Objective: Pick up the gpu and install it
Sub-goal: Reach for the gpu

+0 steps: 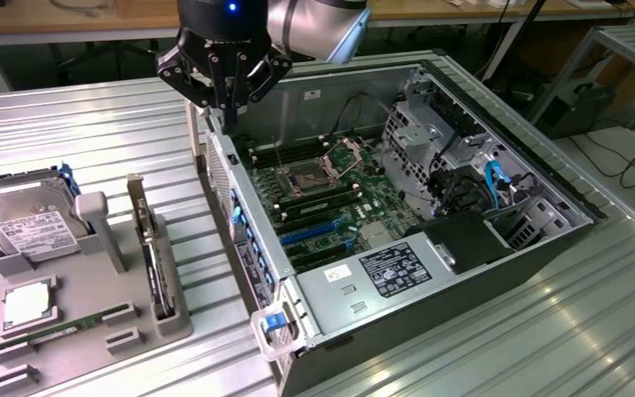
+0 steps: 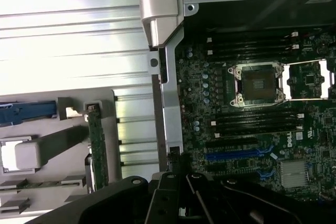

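Green, thin gpu stands on edge in the tray — below the empty, pinched-together claw, well apart. Likely light, stiff, fragile — pinch its upper edge.

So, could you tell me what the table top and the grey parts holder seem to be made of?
The table top looks like bare ribbed sheet metal: silvery, with bright striped reflections. The parts holder looks like matte grey plastic: dull, uniform and without shine, though I cannot be sure.
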Controlling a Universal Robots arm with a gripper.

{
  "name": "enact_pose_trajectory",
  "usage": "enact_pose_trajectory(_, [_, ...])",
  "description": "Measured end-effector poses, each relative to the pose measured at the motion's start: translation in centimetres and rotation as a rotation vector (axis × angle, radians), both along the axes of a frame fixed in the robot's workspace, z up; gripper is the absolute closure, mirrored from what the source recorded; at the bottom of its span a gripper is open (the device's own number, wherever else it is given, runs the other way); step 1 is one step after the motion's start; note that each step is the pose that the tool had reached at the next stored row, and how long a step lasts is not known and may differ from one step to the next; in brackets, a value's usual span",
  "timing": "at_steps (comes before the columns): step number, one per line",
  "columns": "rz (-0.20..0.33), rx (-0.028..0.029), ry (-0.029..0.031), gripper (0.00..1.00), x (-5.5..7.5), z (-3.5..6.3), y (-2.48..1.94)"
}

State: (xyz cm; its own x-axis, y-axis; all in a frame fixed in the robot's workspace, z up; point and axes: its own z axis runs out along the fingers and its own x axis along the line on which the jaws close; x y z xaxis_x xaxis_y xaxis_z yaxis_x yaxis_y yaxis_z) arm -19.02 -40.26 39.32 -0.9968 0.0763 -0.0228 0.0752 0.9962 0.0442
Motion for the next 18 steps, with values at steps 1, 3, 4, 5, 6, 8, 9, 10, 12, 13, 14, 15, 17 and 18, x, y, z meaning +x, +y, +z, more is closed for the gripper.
enact_pose_trajectory(1, [0.000, 0.0000, 0.0000, 0.89, -0.1, 0.00, -0.01])
enact_pose_trajectory(3, [0.000, 0.0000, 0.0001, 0.89, -0.2, 0.00, -0.03])
enact_pose_trajectory(4, [0.000, 0.0000, 0.0001, 0.89, -0.3, 0.00, -0.05])
enact_pose_trajectory(5, [0.000, 0.0000, 0.0002, 0.89, -0.3, 0.00, -0.06])
enact_pose_trajectory(6, [0.000, 0.0000, 0.0002, 0.89, -0.4, 0.00, -0.07])
enact_pose_trajectory(8, [0.000, 0.0000, 0.0003, 0.89, -0.5, 0.00, -0.09])
enact_pose_trajectory(9, [0.000, -0.0001, 0.0004, 0.89, -0.6, 0.00, -0.11])
enact_pose_trajectory(10, [0.000, 0.0000, 0.0004, 0.89, -0.7, -0.01, -0.12])
enact_pose_trajectory(12, [0.000, 0.0000, 0.0004, 0.89, -0.8, -0.01, -0.14])
enact_pose_trajectory(13, [0.000, 0.0000, 0.0004, 0.89, -0.9, -0.01, -0.16])
enact_pose_trajectory(14, [0.000, -0.0001, 0.0005, 0.89, -1.0, -0.01, -0.16])
enact_pose_trajectory(15, [0.000, 0.0000, 0.0005, 0.89, -1.1, -0.02, -0.18])
enact_pose_trajectory(17, [0.000, 0.0000, 0.0004, 0.89, -1.3, -0.02, -0.21])
enact_pose_trajectory(18, [0.000, 0.0000, 0.0004, 0.89, -1.4, -0.03, -0.23])
